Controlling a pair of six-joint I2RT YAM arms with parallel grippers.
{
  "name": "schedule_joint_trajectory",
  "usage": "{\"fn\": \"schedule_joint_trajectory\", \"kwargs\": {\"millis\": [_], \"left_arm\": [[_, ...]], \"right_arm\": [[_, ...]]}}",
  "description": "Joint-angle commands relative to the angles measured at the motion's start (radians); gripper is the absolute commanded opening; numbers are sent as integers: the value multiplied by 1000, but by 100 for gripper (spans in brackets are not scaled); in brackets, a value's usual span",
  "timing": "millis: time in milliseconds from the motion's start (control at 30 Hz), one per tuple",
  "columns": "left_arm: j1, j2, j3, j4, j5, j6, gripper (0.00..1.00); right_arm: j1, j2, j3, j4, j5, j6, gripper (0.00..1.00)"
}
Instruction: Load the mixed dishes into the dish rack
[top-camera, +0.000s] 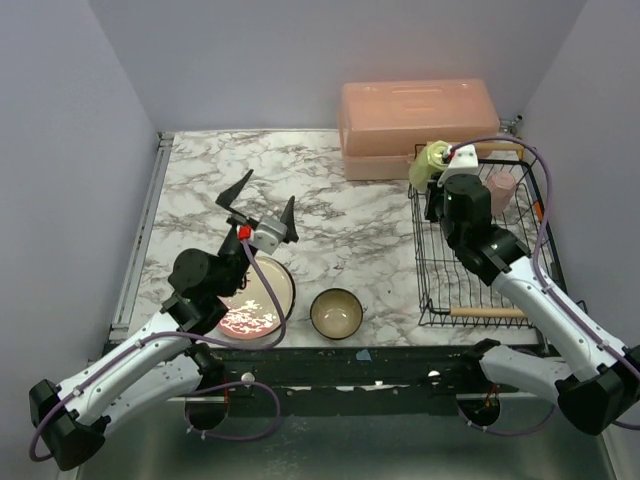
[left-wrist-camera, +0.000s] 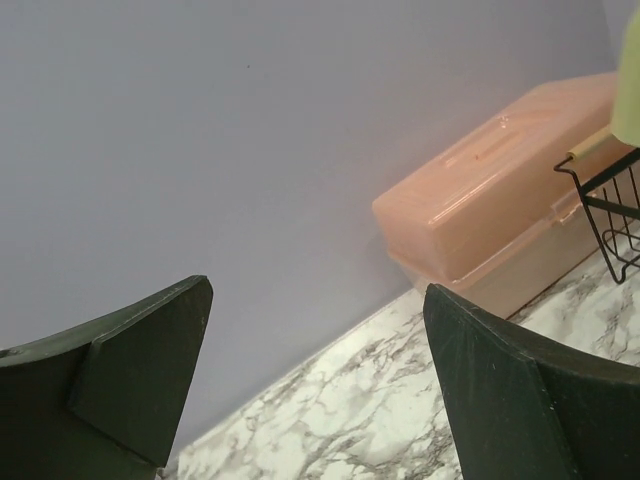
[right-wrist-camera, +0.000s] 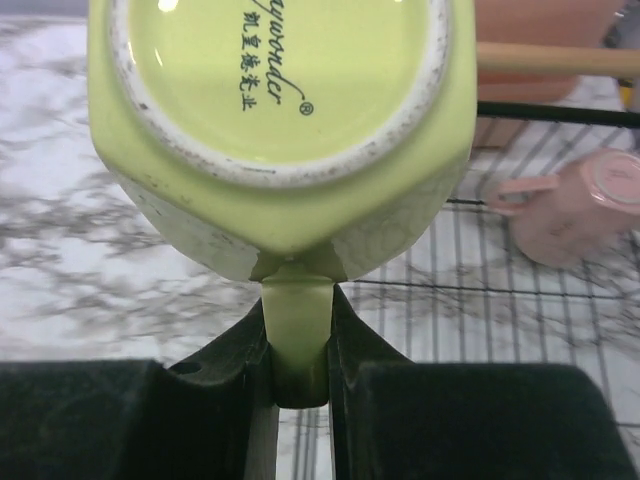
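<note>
My right gripper (right-wrist-camera: 298, 345) is shut on the handle of the pale yellow-green mug (right-wrist-camera: 280, 120), whose base faces the wrist camera. In the top view the mug (top-camera: 428, 165) hangs over the far left corner of the black wire dish rack (top-camera: 432, 262). The small pink cup (top-camera: 500, 192) lies inside the rack at the far end and also shows in the right wrist view (right-wrist-camera: 580, 205). My left gripper (top-camera: 268, 195) is open and empty, raised above the table. The cream-and-pink floral plate (top-camera: 270, 290) and the bowl (top-camera: 336, 313) sit near the front edge. I cannot make out the maroon-rimmed plate separately.
A salmon-pink lidded box (top-camera: 420, 128) stands at the back, touching the rack's far end; it shows in the left wrist view (left-wrist-camera: 490, 200) too. The rack's wooden handles are at its far (right-wrist-camera: 560, 60) and near (top-camera: 487, 313) ends. Grey walls enclose the marble table (top-camera: 340, 230).
</note>
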Motion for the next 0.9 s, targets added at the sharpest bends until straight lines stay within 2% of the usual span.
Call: {"fn": "schedule_joint_trajectory", "kwargs": {"millis": [0, 167, 300, 500, 867], "left_arm": [[77, 27, 99, -119, -27, -213, 99], [105, 29, 78, -91, 8, -221, 98], [106, 28, 84, -109, 28, -214, 99], [105, 20, 87, -119, 40, -206, 98], [104, 19, 82, -117, 56, -196, 98]], "right_arm": [[-39, 33, -88, 114, 232, -110, 0], [-120, 91, -163, 238, 132, -146, 0], [-188, 175, -183, 293, 62, -83, 0], [-199, 300, -205, 400, 21, -38, 0], [-213, 415, -224, 503, 21, 19, 0]]}}
